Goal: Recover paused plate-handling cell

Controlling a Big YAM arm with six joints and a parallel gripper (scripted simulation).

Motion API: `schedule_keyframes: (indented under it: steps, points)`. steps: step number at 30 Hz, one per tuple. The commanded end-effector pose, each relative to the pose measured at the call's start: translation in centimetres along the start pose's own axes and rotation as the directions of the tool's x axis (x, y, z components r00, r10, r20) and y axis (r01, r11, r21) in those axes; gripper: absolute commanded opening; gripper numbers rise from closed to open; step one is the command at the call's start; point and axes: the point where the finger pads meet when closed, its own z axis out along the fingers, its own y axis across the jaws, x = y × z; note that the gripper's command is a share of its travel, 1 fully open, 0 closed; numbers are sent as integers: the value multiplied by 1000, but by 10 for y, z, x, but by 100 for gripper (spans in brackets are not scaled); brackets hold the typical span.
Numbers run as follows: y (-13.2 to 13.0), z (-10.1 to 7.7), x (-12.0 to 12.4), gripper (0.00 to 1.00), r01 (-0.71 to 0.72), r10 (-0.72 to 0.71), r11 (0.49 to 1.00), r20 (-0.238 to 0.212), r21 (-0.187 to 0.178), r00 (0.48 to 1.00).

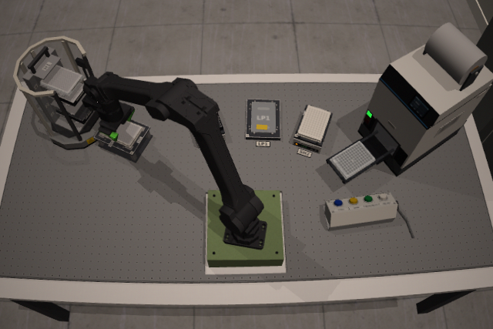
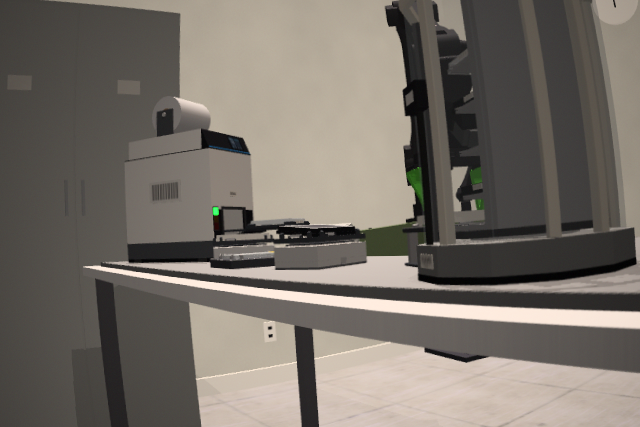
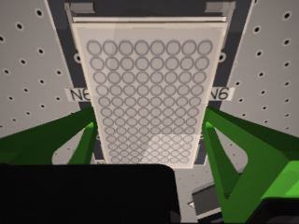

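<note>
My gripper point(image 1: 122, 125) point(image 3: 149, 111) is shut on a clear-welled plate point(image 1: 130, 133) point(image 3: 151, 77), with a green finger along each long side. The plate is level, just above or at nest N6 point(image 1: 137, 152); whether it touches the nest is unclear. In hotel H1 point(image 1: 72, 142) point(image 2: 516, 257) an upper plate point(image 1: 66, 79) shows; the arm hides the lower slots. A pale plate point(image 1: 314, 122) lies on SH2. A clear plate point(image 1: 353, 159) lies on the carrier of SEAL point(image 1: 404, 108) point(image 2: 170, 203). LP1 point(image 1: 263, 118) shows a grey face with a yellow label. SH1 is mostly hidden behind the arm in the top view.
Panel PANEL point(image 1: 362, 216) has blue point(image 1: 337, 202), yellow point(image 1: 353, 200), green point(image 1: 368, 198) and white point(image 1: 383, 196) keys. H1's pale guard ring point(image 1: 17, 74) and posts stand close beside the wrist. The arm reaches left from its green base point(image 1: 216, 237), passing over SH1.
</note>
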Motion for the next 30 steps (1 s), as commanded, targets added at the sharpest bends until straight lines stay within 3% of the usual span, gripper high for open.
schedule_keyframes:
  steps: [1,30]
  points:
    - [-4,15,6,80,6,-6,1000,-24,-7,1000]
    - [-10,2,-12,80,4,-4,1000,8,2,1000]
